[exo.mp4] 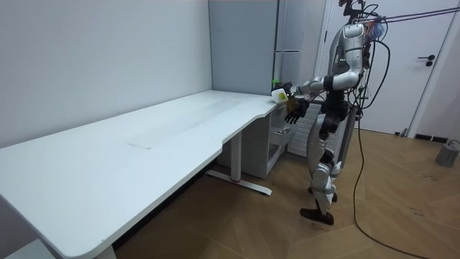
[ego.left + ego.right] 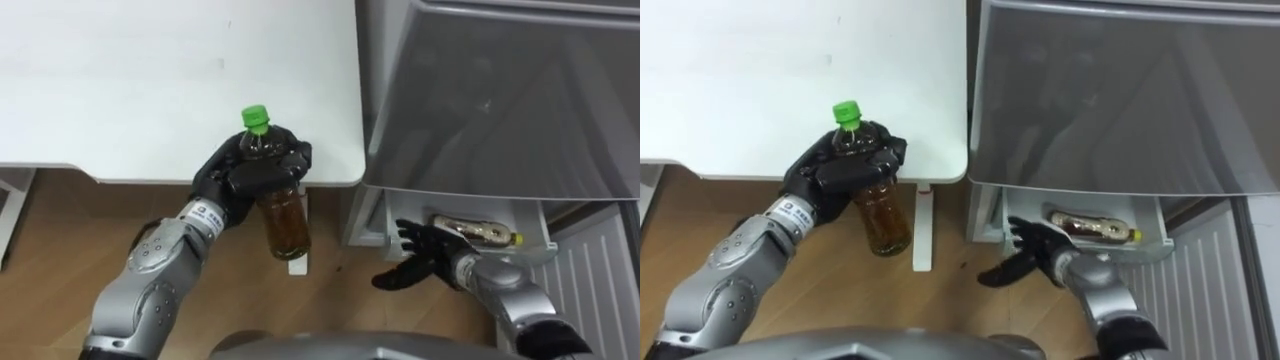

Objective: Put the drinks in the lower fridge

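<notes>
My left hand [image 2: 245, 175] is shut on a drink bottle [image 2: 283, 225] with brown liquid and a green cap. It holds the bottle upright, just off the front edge of the white table [image 2: 150, 80]. The open lower fridge compartment [image 2: 545, 215] is on the right, and a second bottle [image 2: 480, 232] with a yellow cap lies on its side inside. My right hand [image 2: 420, 255] hovers open in front of that compartment, close to the lying bottle but apart from it. In the room view I stand at the table's far end, beside the fridge [image 1: 287, 43].
The grey upper fridge front [image 2: 500, 100] overhangs the lower compartment. A white ribbed door [image 2: 595, 275] stands open at the far right. A white table leg [image 2: 298, 262] stands below the held bottle. Wooden floor lies underneath.
</notes>
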Robot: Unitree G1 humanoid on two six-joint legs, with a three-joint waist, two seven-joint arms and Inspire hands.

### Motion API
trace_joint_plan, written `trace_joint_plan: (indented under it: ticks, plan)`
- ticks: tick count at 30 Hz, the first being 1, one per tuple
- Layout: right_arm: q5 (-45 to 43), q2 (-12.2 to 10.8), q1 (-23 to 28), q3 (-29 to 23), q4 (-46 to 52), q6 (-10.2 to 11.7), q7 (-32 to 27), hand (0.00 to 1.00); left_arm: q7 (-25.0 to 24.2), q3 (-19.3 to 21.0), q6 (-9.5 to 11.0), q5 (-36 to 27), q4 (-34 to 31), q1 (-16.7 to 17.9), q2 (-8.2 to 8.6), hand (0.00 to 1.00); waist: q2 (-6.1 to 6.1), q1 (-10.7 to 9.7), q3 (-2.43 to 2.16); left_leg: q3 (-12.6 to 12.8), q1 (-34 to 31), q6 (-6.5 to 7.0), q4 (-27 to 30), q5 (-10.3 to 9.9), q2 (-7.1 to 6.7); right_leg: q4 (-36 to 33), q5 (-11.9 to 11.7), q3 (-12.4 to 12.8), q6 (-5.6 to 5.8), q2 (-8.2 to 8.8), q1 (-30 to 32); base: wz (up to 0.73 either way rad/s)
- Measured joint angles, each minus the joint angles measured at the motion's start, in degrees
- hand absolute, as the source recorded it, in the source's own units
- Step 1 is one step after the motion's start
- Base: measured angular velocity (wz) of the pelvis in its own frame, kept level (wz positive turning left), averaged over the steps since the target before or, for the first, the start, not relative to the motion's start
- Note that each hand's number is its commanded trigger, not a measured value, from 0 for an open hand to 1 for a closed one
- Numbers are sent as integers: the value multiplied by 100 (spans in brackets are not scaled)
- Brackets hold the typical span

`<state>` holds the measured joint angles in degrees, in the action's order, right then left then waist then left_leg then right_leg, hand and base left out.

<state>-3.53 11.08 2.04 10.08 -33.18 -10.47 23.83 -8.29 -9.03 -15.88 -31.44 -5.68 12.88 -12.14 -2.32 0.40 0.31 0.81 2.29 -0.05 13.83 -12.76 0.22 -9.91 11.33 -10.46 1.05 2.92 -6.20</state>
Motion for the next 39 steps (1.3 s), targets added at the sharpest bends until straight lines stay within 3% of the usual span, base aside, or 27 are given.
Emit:
trace_joint_plan:
  ticks: [11, 14, 21, 28, 39]
  plan:
    - [154, 48, 190, 466, 734, -24, 1352, 0, -141, -143, 175, 482, 1, -6, 22, 100, -49, 8, 21, 32, 15, 1, -23, 0, 1, 9, 5, -70, 6, 16, -17, 2]
    - [154, 51, 191, 472, 811, -23, 1595, 0, -141, -291, 221, 545, 1, -6, 17, 100, -72, 9, 7, 36, -6, 1, -22, -1, 3, 4, 5, -68, 6, 15, 12, 0]
    - [237, 55, 184, 463, 828, -21, 1937, 0, -141, -437, 384, 633, -11, -6, 9, 100, -83, 2, 4, 38, -59, 0, -2, 0, 19, -62, 4, -64, 5, 7, 51, 0]
    - [411, 79, 189, 532, 979, 42, 2355, 0, -142, -476, 568, 746, -132, -111, -12, 100, -209, -14, 80, 62, -68, 0, 52, -1, 35, -93, 2, -60, 2, 5, 60, 0]
    - [1096, 74, 196, 720, 1039, -20, 2904, 0, -369, -810, 693, 1149, -348, -218, 8, 100, -187, -17, 65, 71, -70, 0, 63, -3, 45, -195, -2, -45, -3, 2, 121, -2]
